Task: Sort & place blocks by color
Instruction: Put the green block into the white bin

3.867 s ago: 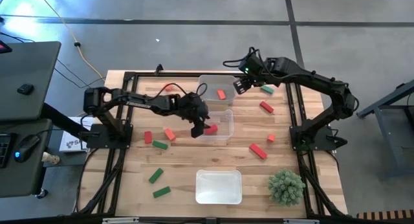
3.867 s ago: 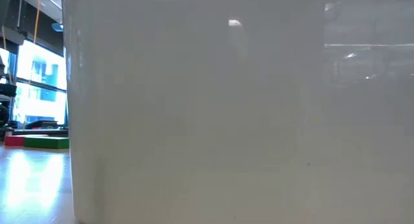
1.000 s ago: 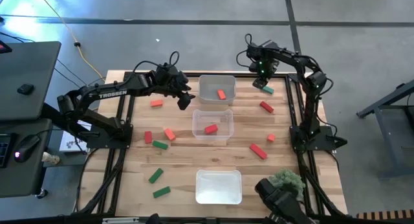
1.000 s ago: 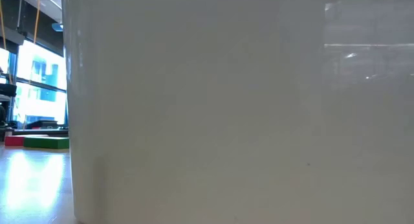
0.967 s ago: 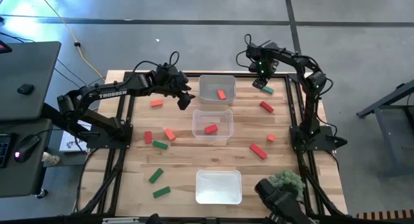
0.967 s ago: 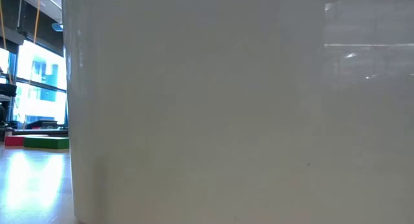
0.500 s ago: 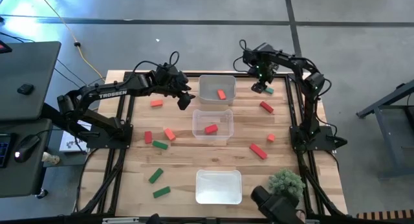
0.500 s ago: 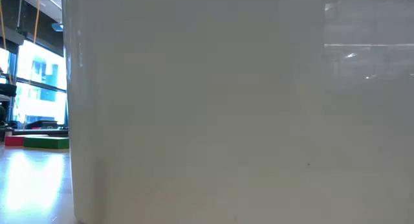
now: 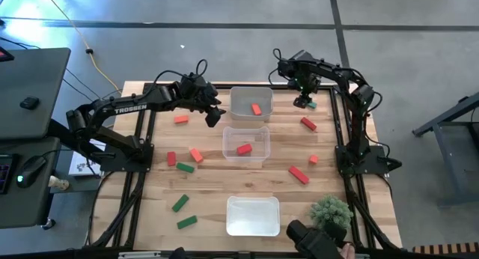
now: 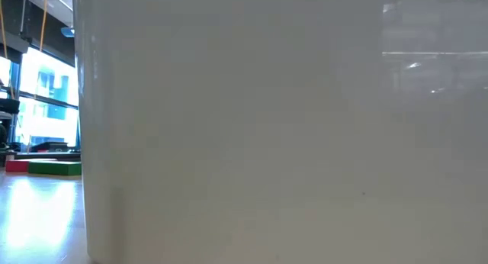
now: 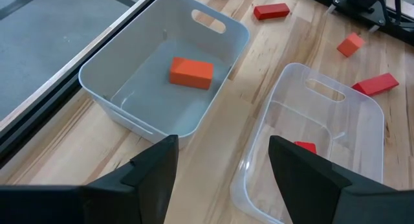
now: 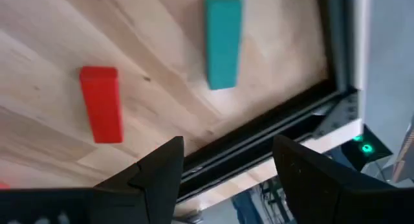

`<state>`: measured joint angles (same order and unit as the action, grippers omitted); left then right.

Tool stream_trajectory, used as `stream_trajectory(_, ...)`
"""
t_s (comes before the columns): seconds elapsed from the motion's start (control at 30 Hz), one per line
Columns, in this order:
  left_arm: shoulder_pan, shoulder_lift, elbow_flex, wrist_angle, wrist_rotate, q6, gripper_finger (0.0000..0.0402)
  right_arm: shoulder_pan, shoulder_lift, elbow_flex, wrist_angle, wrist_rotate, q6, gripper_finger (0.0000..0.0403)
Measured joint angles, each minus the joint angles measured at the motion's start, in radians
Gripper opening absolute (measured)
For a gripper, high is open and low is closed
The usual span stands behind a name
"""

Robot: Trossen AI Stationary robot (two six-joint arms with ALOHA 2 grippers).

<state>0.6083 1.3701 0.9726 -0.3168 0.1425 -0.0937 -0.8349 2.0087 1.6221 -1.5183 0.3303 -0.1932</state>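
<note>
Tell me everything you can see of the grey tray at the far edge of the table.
The grey tray is an opaque, pale grey plastic bin, rectangular with rounded corners and a slot handle in an end wall. It sits upright on the wooden table, near its far edge, close beside the clear tray. Inside lies one orange block, flat on the floor. No gripper touches it.

Three trays in a row down the table's [image 9: 217, 177] middle: far tray [image 9: 250, 103] holding one block [image 9: 256, 108], middle tray [image 9: 245, 144] holding another [image 9: 244, 148], near tray [image 9: 253, 215] beside plant ball [image 9: 331, 211], loose blocks [image 9: 184, 168] scattered on both sides
</note>
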Motion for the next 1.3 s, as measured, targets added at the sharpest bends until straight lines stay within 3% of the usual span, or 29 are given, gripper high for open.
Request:
stream_trajectory(0.23, 0.000, 0.000, 0.000, 0.000, 0.000, 0.000, 0.0229, -0.018, 0.000, 0.202, 0.000, -0.085, -0.059, 0.0227)
stream_trajectory(0.43, 0.000, 0.000, 0.000, 0.000, 0.000, 0.000, 0.0229, -0.072, -0.001, 0.358, 0.096, -0.307, 0.037, 0.0227)
stream_trajectory(0.6, 0.000, 0.000, 0.000, 0.000, 0.000, 0.000, 0.0229, -0.100, -0.001, 0.379, 0.243, -0.501, 0.114, 0.0227)
stream_trajectory(0.9, 0.000, 0.000, 0.000, 0.000, 0.000, 0.000, 0.0229, -0.101, 0.002, 0.263, 0.591, -0.546, 0.208, 0.0227)
stream_trajectory(1.3, 0.000, 0.000, 0.000, 0.000, 0.000, 0.000, 0.0229, -0.126, 0.003, -0.032, 0.799, -0.457, 0.373, 0.0227)
